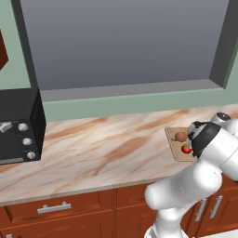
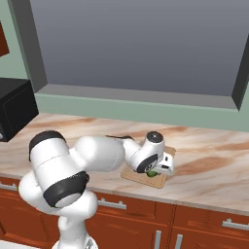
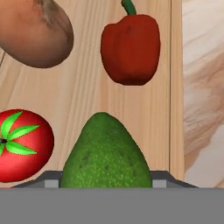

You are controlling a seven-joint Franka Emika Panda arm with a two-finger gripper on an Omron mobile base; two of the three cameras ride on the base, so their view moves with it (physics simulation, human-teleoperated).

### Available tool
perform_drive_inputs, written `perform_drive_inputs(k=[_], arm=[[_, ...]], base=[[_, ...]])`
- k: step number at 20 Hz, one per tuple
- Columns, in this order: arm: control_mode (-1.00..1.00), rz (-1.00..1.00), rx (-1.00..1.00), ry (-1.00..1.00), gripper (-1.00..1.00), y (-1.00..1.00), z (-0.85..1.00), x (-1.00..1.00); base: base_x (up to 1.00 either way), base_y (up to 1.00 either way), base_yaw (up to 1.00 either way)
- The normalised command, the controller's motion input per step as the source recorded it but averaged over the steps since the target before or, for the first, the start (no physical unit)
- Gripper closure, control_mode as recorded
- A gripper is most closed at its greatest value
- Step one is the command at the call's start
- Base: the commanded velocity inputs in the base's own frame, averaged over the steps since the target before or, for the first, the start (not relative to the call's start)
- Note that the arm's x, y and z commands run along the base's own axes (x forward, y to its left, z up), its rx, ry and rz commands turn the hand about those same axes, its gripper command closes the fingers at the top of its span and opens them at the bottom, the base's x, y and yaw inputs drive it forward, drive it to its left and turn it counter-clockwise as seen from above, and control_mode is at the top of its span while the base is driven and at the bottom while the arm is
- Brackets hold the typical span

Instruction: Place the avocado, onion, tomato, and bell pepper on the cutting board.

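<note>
- The gripper (image 2: 156,171) pinches the avocado (image 3: 106,153) low over the cutting board (image 3: 89,94), near its edge.
- Onion (image 3: 34,31), tomato (image 3: 24,145) and bell pepper (image 3: 130,49) lie on the board.
- Best lowered into the free gap, released gently, clear of the tomato.

Just ahead of the pincer, the avocado (image 3: 106,153) is seen with a matt, finely pebbled green skin flecked with dark spots. To one side of it, the tomato (image 3: 22,145) is rendered smooth and softly glossy. Farther ahead, the bell pepper (image 3: 130,49) is shown with a smooth, dull-sheened red skin, and the onion (image 3: 34,30) with a dry, papery brown skin, streaked near its tip. Beneath them, the cutting board (image 3: 87,92) is given a pale, matt wood grain. Beyond its edge, the counter (image 3: 203,87) appears as polished, veined marble.
</note>
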Motion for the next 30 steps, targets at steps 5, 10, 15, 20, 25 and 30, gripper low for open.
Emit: perform_drive_inputs(k=[5, 10, 15, 20, 25, 30], arm=[[-1.0, 0.0, 0.04, 0.05, 1.0, -0.1, -0.3, 0.14], [-1.0, 0.0, 0.04, 0.05, 1.0, -0.1, -0.3, 0.12], [-1.0, 0.0, 0.02, 0.05, -1.0, -0.02, -0.29, 0.03], [-1.0, 0.0, 0.01, 0.02, -1.0, 0.0, -0.12, 0.01], [-1.0, 0.0, 0.0, 0.0, -1.0, 0.0, -0.02, 0.0], [-1.0, 0.0, 0.0, 0.0, -1.0, 0.02, 0.01, 0.0]], base=[[0.0, 0.0, 0.0], [0.0, 0.0, 0.0], [0.0, 0.0, 0.0], [0.0, 0.0, 0.0], [0.0, 0.0, 0.0], [0.0, 0.0, 0.0]])
